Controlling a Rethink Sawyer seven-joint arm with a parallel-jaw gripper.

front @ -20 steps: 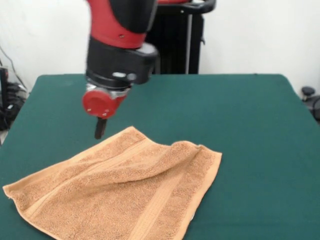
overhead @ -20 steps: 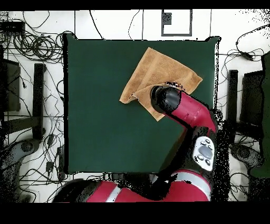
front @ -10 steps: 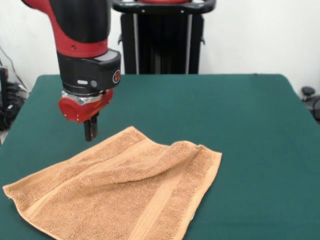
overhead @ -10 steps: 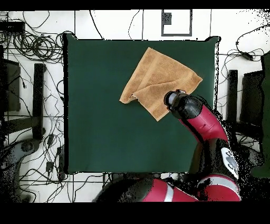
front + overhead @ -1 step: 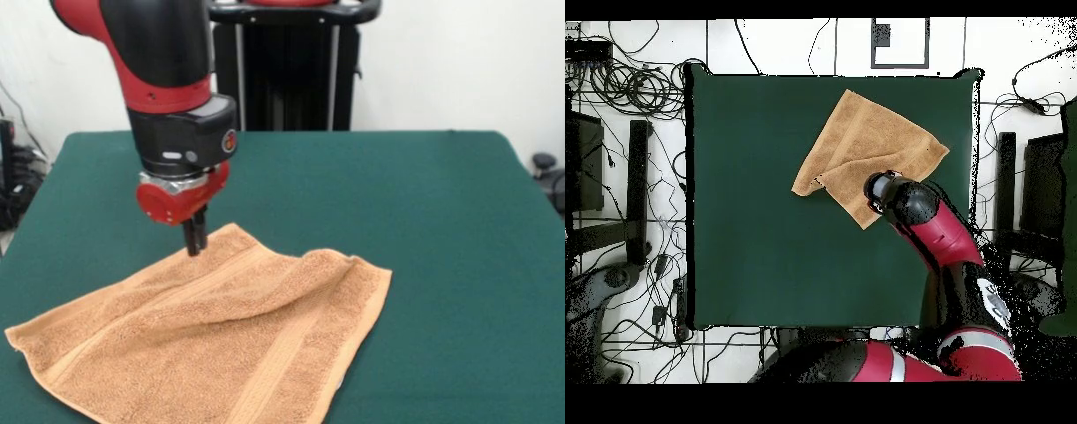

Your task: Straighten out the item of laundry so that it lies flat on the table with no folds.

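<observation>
1. The table [image 5: 441,230] has a dark green top. It is much wider than the towel.
2. The towel [image 5: 212,344] is light orange-tan. In the front view it lies on the near left part of the table.
3. The towel's left corner is near the table's left edge. Its near edge runs out of the front view at the bottom.
4. The towel is not flat. A soft fold runs from its right corner down toward the middle, and the cloth bumps up there.
5. Two woven bands cross the towel, one near the far left edge and one near the right edge.
6. The red and black arm [image 5: 168,79] comes down over the far left part of the table.
7. The gripper [image 5: 193,238] points straight down at the towel's far corner. Its dark tips sit close together, in a narrow pinch, above the cloth's edge. They hold no cloth.
8. From overhead, the towel [image 5: 865,150] looks like a diamond, and the arm [image 5: 915,205] covers part of one edge of it.
</observation>
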